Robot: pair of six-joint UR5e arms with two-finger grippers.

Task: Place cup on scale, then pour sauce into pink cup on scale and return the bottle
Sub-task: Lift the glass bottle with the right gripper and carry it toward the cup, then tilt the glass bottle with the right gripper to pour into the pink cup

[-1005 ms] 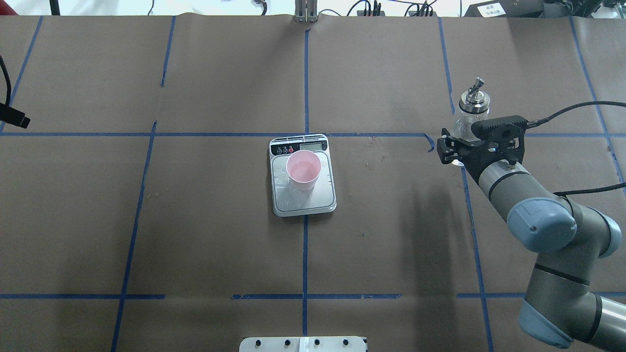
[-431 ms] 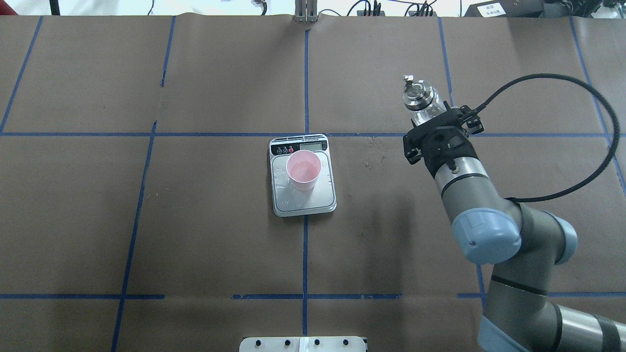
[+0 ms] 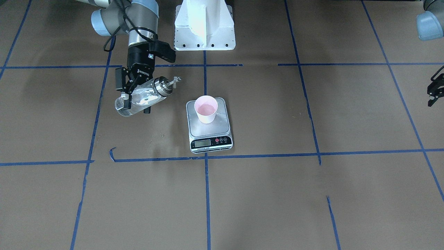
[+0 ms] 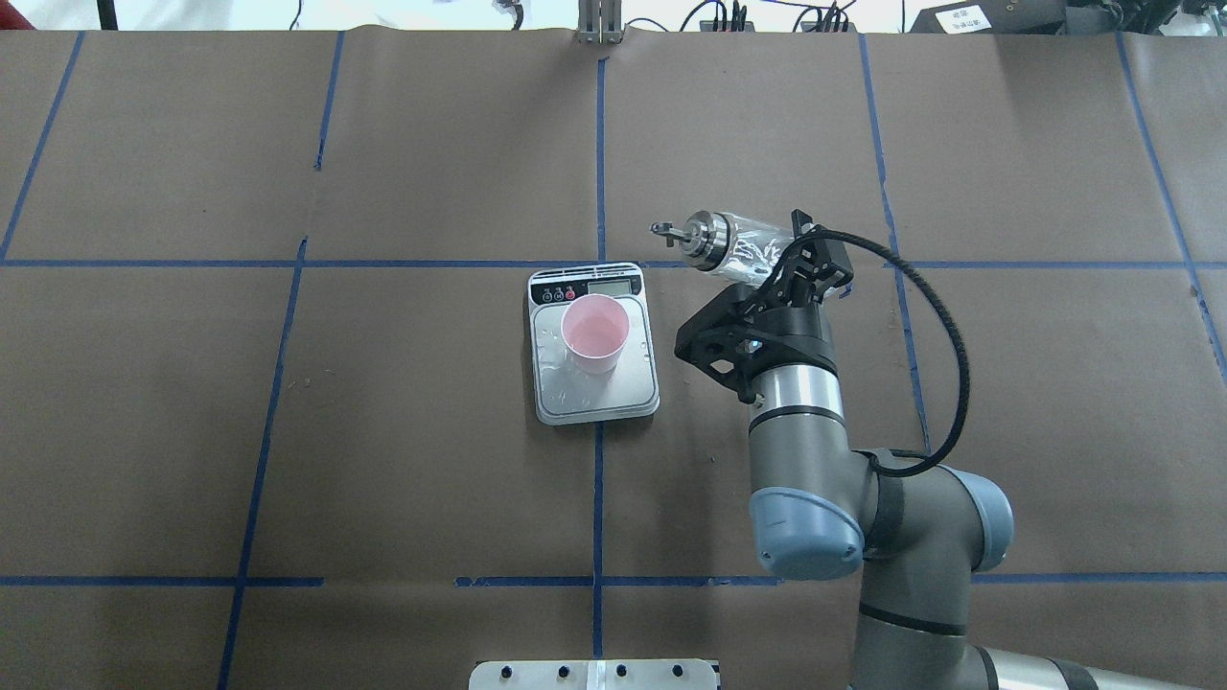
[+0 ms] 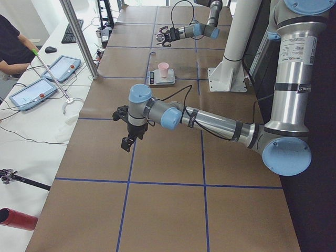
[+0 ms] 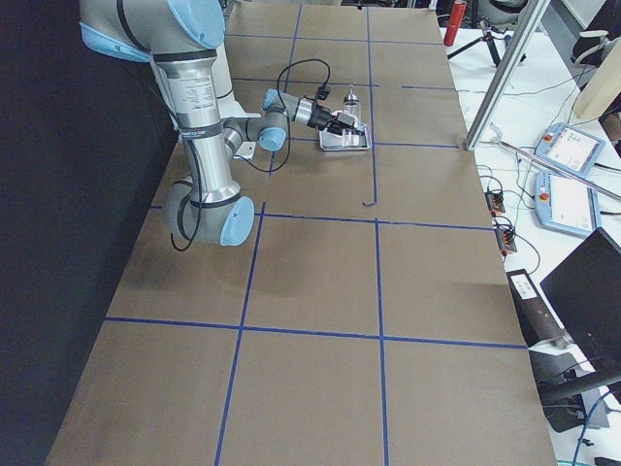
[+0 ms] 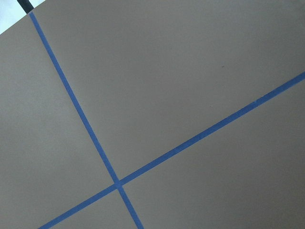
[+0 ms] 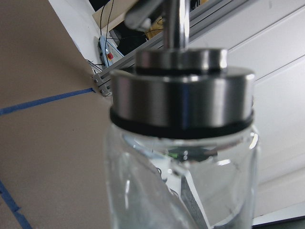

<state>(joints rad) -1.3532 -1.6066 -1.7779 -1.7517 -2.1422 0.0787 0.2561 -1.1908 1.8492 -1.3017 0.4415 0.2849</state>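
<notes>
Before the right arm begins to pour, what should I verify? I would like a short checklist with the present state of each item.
1. Is the cup upright on the scale: ok.
2. Is the bottle clamped in the right gripper: ok.
3. Is the spout above the cup's mouth: not ok; it is beside the scale, short of the cup.
4. Is the left gripper away from the scale: ok.
5. Can the display be read: cannot tell, too small.
</notes>
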